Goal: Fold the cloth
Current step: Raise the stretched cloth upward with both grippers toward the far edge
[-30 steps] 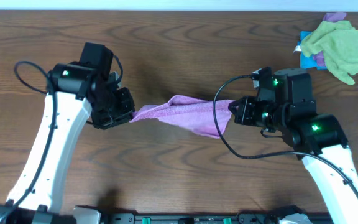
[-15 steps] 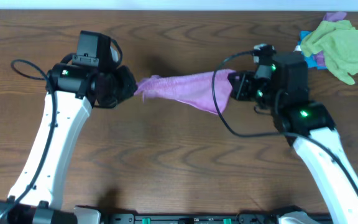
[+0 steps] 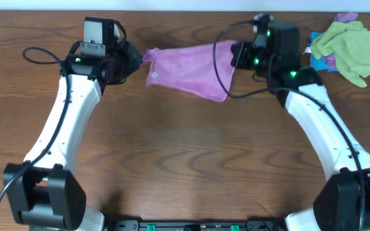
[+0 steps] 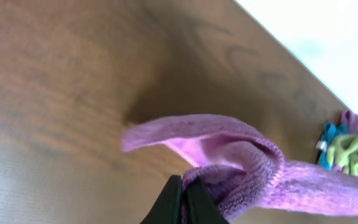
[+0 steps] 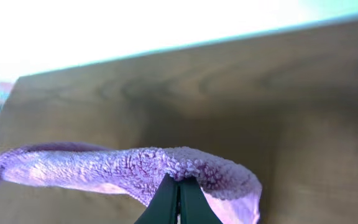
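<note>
Left gripper (image 3: 136, 59): clenched on the cloth's left corner, moved to the far edge of the table (image 3: 185, 160) since a second ago.
Cloth (image 3: 188, 69): lilac fuzzy terry, stretched between both grippers, sagging to a point.
Right gripper (image 3: 236, 54): clamped on the right corner.

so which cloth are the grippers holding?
The lilac cloth, stretched between the left gripper and right gripper. The yellow-green cloth and blue cloth lie piled at the right edge, untouched.

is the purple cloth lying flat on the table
No, the cloth is held up between the left end effector and the right end effector.
</note>
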Robot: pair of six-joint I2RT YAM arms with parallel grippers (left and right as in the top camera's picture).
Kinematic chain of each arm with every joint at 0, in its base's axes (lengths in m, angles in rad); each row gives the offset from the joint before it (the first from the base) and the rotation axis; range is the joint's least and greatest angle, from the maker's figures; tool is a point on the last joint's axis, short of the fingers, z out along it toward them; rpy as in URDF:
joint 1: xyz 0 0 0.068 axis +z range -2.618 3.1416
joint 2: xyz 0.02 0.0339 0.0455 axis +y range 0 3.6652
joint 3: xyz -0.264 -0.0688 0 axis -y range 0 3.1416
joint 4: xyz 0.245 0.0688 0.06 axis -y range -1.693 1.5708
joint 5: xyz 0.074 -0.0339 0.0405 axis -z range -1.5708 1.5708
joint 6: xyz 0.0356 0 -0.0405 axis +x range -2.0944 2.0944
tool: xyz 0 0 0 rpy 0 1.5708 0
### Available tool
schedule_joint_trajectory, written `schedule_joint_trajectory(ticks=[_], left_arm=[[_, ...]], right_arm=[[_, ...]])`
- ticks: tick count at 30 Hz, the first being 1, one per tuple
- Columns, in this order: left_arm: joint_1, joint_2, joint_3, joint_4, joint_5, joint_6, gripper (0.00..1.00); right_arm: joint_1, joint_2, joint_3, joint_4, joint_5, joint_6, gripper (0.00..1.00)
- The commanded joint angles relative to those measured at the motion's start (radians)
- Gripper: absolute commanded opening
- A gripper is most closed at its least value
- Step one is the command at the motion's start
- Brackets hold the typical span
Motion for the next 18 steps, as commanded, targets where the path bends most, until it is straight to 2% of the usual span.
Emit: schedule_joint_trajectory(ticks=[1,9,18], left_arm=[[0.016,0.003,0.002,0.055,-0.029,-0.020,0.06],[0.022,0.003,0.034,0.108,-0.080,-0.028,0.06],[0.020,0.007,0.034,-0.023,-0.078,-0.001,0.06]], right_arm=[[-0.016,0.025,0.079,-0.014,0.089,-0.046,0.01],[-0.032,0.056,0.122,-0.024,0.107,-0.069,0.01],[-0.016,0.056,0.122,-0.153,0.106,-0.111,0.01]])
